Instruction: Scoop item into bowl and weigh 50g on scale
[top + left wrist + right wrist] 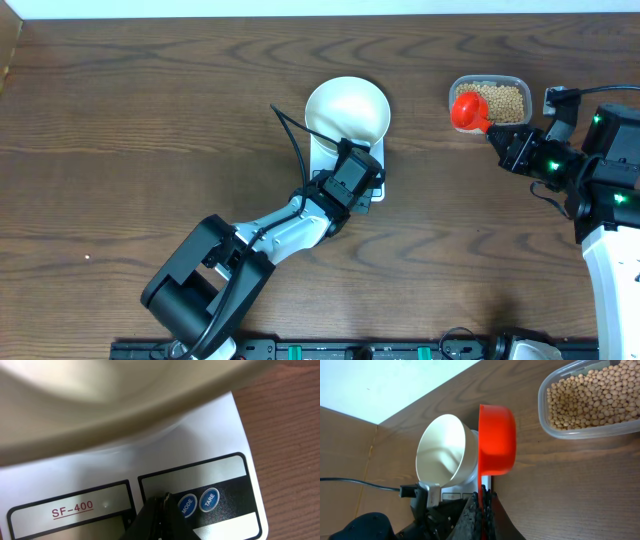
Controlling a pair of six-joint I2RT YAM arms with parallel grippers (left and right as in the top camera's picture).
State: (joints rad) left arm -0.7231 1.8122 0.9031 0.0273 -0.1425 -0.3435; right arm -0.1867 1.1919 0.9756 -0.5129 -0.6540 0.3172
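Observation:
The white bowl [347, 108] stands empty on the white scale [372, 192]; it also shows in the right wrist view [445, 450]. My left gripper [161, 502] is shut with its tips on the scale's front panel [220, 467], just left of the MODE button [187, 505] and the TARE button [209, 499]. My right gripper [482, 497] is shut on the handle of a red scoop [497, 440], held beside the clear tub of beans [592, 397]. In the overhead view the red scoop [467, 109] is over the left end of the tub [515, 82].
A black cable [292, 140] runs from the left arm past the bowl. The pale wall edge lies beyond the table's far side [395, 385].

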